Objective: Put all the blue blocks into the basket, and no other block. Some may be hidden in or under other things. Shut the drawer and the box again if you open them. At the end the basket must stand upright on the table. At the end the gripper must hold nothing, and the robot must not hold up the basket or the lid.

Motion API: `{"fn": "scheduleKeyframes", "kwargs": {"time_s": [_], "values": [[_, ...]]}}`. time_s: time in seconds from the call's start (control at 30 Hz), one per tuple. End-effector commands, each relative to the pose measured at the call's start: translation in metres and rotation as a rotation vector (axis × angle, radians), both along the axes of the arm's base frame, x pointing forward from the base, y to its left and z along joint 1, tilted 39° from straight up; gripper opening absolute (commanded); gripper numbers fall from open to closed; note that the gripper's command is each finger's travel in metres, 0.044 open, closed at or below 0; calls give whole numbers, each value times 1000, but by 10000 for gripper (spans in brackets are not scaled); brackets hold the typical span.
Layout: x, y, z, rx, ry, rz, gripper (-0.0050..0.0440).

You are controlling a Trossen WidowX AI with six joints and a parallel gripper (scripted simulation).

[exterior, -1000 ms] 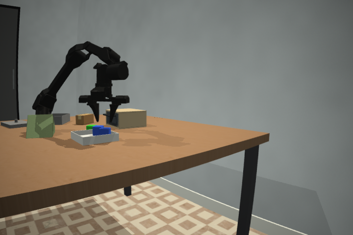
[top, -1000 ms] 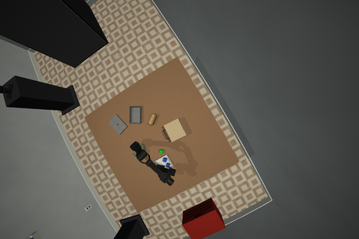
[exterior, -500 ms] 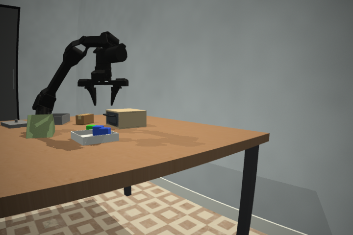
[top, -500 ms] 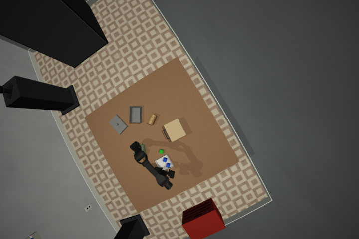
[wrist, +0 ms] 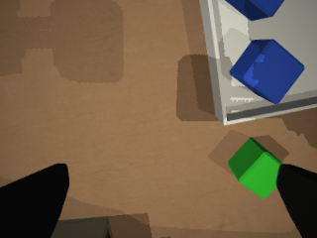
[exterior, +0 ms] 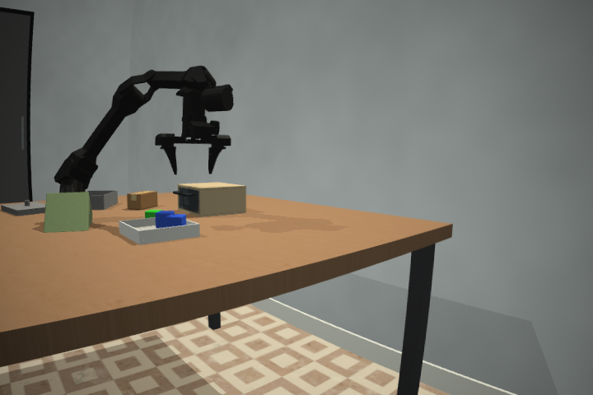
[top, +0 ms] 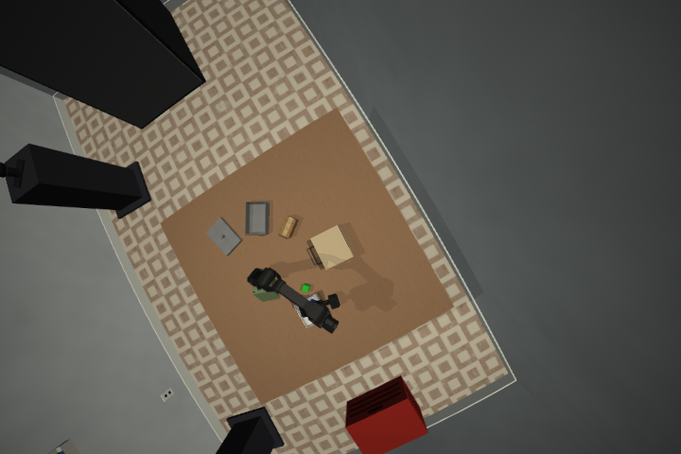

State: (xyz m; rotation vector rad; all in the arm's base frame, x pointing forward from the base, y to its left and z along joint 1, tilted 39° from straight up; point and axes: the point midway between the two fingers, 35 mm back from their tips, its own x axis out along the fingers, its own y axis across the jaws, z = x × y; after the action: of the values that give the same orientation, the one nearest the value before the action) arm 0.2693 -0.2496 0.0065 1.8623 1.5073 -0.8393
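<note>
The basket (exterior: pixel 160 230) is a shallow white tray standing upright on the table, with two blue blocks (exterior: pixel 170 219) inside it. A green block (wrist: pixel 254 167) lies on the table just outside the basket's rim, and it also shows in the side view (exterior: pixel 152 213). My gripper (exterior: pixel 192 171) hangs high above the table, between the basket and the drawer unit, wide open and empty. Its fingers frame table and, by the right finger, the green block. From above, the arm hides most of the basket (top: pixel 306 319).
A tan drawer unit (exterior: pixel 212 197) with a dark handle stands behind the basket. An open grey box (exterior: pixel 102 198) stands at the back, with its lid (exterior: pixel 23 207) flat on the table beside it. A small brown box (exterior: pixel 142 199) stands between them. An olive block (exterior: pixel 67 211) stands at the arm's base.
</note>
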Motion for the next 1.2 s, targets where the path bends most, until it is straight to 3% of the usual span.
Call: {"fn": "scheduleKeyframes", "kwargs": {"time_s": [0.0,0.33,0.53,0.7,0.77,0.9,1.1,1.17], "values": [[20,19,20,-15,-55,66,440],[45,76,70,-100,-377,479,440],[61,115,104,-100,-377,479,440],[57,155,134,-153,-579,739,440],[57,155,134,-153,-579,739,440],[54,187,158,-195,-738,944,440],[49,230,190,-195,-738,944,440],[40,245,200,-216,-819,1048,440]]}}
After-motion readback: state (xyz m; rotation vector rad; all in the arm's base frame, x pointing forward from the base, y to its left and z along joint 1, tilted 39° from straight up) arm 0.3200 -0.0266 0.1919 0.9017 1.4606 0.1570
